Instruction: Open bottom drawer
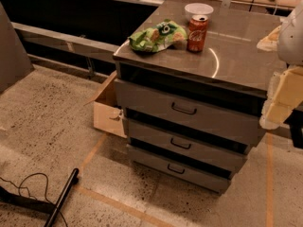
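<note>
The gripper (279, 103) hung at the frame's right edge, beside the cabinet's (236, 56) right corner and higher than its top; only its pale padded shell showed, cut off by the edge, so whether it was wide or narrow could not be told; nothing was seen in it.

The bottom drawer (199, 178) sat lowest in the stack, just above the floor (52, 126), under the middle drawer (208, 154); its handle (175, 169) lay at about 8 o'clock from the gripper, well apart from it; the drawer front ran roughly from 10 to 4 o'clock, and the handle lay along that same line; the front faced about 7 o'clock, so the pull would likely go that way; the gripper would first have to drop and cross left to meet the handle.

Dark gaps above each drawer hid whether any stood slightly out; the bottom one looked shut; the cabinet's right side was out of sight behind the gripper; a box (108, 112) stood against the left side, clear of the drawer's path as far as I judged.
</note>
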Motion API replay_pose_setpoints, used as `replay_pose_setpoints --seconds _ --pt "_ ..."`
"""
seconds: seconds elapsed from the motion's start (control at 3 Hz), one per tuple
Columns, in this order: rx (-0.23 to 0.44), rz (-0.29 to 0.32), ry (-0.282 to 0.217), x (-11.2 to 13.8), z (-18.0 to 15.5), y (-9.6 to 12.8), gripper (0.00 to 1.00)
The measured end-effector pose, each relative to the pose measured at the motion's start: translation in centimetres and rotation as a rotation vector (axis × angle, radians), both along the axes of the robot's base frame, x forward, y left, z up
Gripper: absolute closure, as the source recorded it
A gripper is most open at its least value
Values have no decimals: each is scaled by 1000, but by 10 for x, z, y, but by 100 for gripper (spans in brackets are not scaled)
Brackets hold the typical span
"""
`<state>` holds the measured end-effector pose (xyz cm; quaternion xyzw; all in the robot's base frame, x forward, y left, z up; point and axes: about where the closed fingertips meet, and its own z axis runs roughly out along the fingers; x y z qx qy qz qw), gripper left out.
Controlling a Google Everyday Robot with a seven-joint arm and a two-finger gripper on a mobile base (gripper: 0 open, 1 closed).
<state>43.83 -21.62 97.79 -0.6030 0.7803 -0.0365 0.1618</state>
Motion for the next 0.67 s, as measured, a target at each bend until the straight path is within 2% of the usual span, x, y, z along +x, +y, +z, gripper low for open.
replay_pose_setpoints --seconds 0.33,0.67 --pt "0 0 0 0 0 0 0" --pt "4 -19 -22 3 -14 2 0"
